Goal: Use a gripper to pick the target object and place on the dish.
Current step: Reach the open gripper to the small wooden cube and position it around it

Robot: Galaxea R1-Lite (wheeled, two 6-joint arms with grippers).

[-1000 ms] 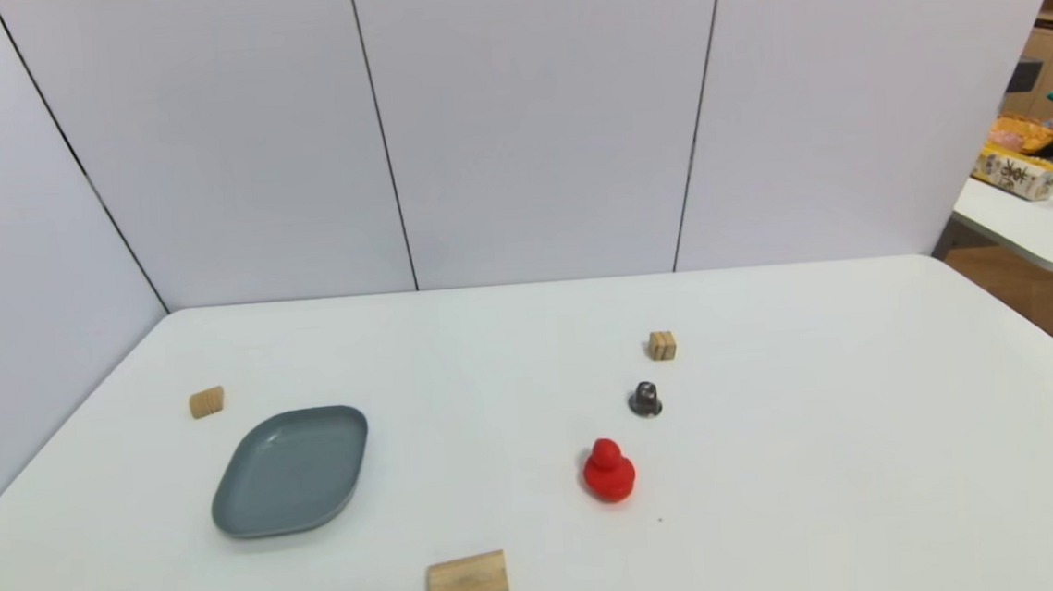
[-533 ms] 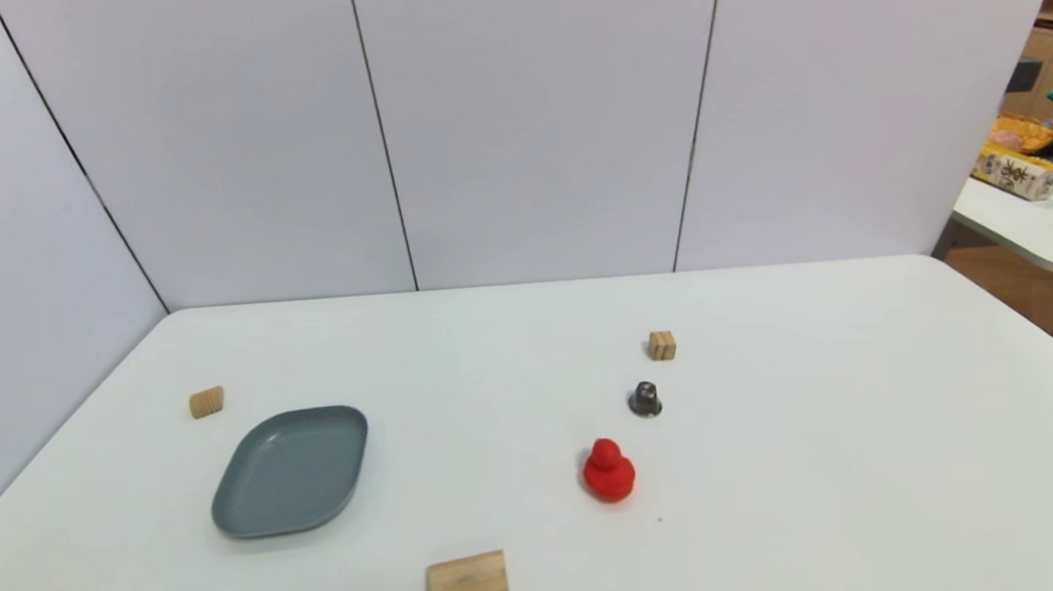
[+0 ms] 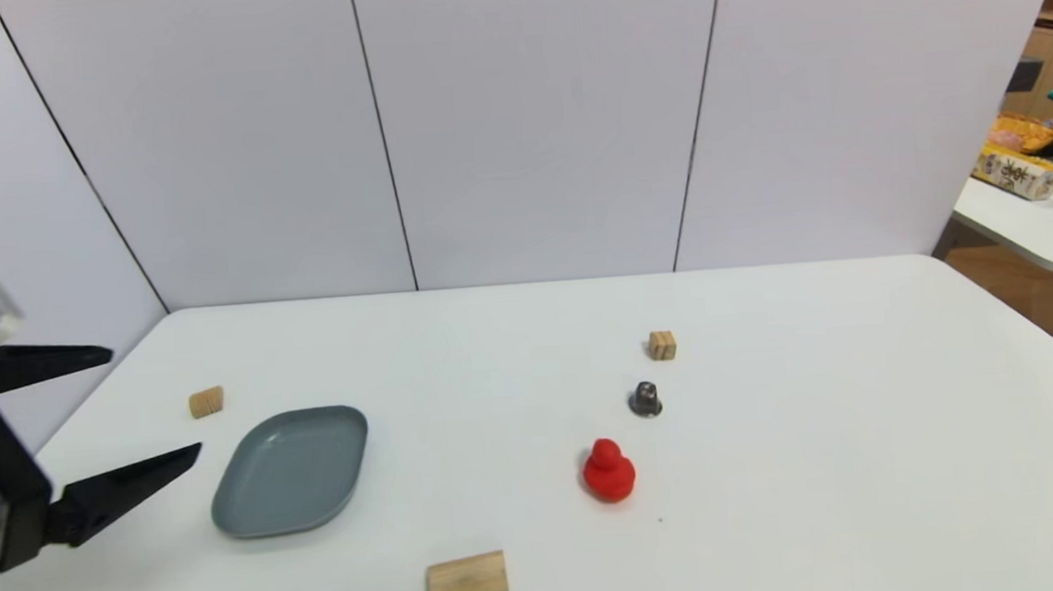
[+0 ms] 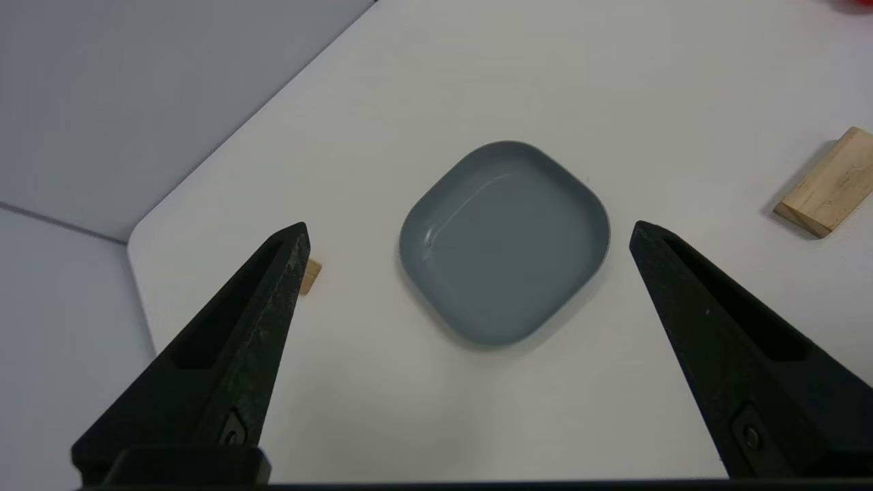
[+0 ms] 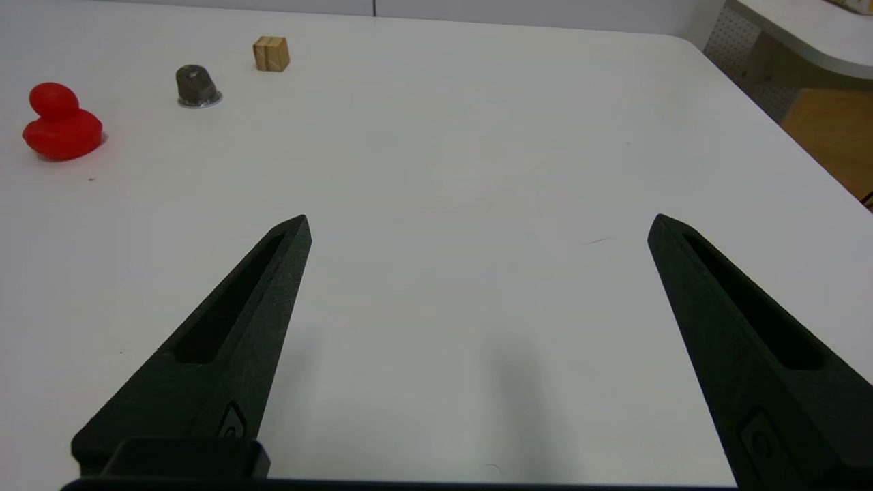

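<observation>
The target object, a small light-wood cube [image 3: 663, 345] with a darker stripe, sits alone on the white table, right of centre and towards the back; the right wrist view shows this cube [image 5: 271, 53] far off. The blue-grey dish [image 3: 290, 471] lies empty at the left front. My left gripper [image 3: 156, 401] hovers at the left edge, just left of the dish, open and holding nothing. The left wrist view looks between its open gripper [image 4: 469, 228] down at the dish [image 4: 505, 242]. My right gripper [image 5: 481, 219] is open over bare table, well short of the cube.
A red duck toy [image 3: 608, 471] and a small dark capsule [image 3: 645, 400] stand in front of the cube. A larger wooden block [image 3: 466, 581] lies near the front edge. A ridged wooden piece [image 3: 207, 402] sits behind the dish. Grey panels wall in the back and left.
The left gripper has risen into the head view from the bottom left corner and now hangs beside the dish. Nothing on the table has moved.
</observation>
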